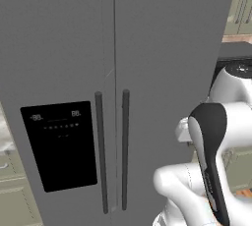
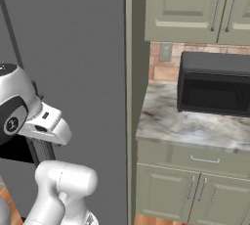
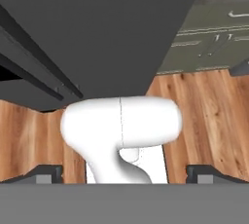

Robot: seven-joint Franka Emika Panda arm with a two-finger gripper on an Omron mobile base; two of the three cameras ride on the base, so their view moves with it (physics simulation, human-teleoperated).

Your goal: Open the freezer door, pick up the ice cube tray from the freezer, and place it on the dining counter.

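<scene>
The freezer door (image 1: 59,63) is the left grey door with the black dispenser panel (image 1: 61,144). It stands shut, and its long dark bar handle (image 1: 101,151) runs beside the handle of the plain right door (image 1: 125,146). The freezer's inside and the ice cube tray are hidden behind the shut door. The dining counter is out of view. My gripper (image 3: 127,174) is open, its fingertips (image 3: 46,174) far apart with nothing between them. It hangs apart from the fridge front (image 3: 107,23) and points down toward the floor.
Right of the fridge, a small marble counter (image 2: 185,126) over green cabinets (image 2: 195,190) carries a black microwave (image 2: 215,84). Green wall cabinets (image 2: 195,4) hang above it. Wood floor (image 3: 209,121) lies in front of the fridge.
</scene>
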